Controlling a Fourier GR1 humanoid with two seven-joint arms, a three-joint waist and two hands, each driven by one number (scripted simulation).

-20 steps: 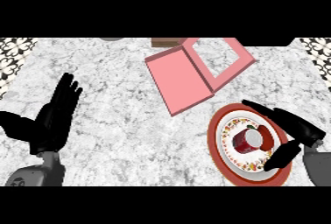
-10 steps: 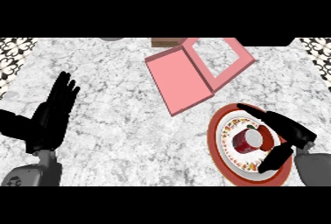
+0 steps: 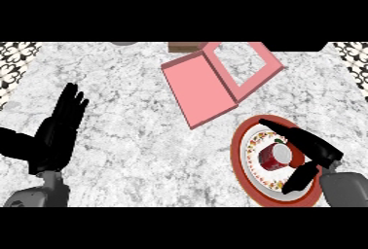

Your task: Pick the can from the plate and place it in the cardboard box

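We can read no text, label, brand or number anywhere here. The can (image 3: pixel 275 155) shows only plain red and white, and the plate (image 3: pixel 243 165) bears a small patterned band on its rim, with no letters we can make out.

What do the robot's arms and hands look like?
Both hands are black, with long thin fingers and a thumb: the left hand and the right hand. Each sits on a rounded grey forearm. No cables or sleeves show.
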